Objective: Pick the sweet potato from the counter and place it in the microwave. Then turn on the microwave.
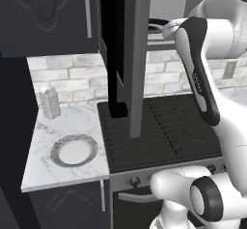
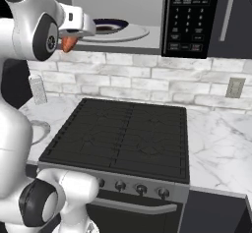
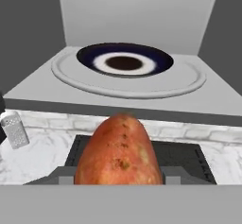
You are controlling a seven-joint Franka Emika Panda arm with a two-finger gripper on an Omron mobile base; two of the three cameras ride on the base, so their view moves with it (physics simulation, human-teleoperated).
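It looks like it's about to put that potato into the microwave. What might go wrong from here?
1. The sweet potato is still outside the microwave, above the stovetop. If the fingers let go early, it would likely drop there.
2. A dark bowl already sits on the round plate, so the potato may bump it or roll off.
3. The open door hangs close beside the arm and might be clipped.

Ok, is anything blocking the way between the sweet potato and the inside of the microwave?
Nothing visible does. The sweet potato, held in the pincer, sits just outside the open microwave, facing the dark bowl on its round plate.
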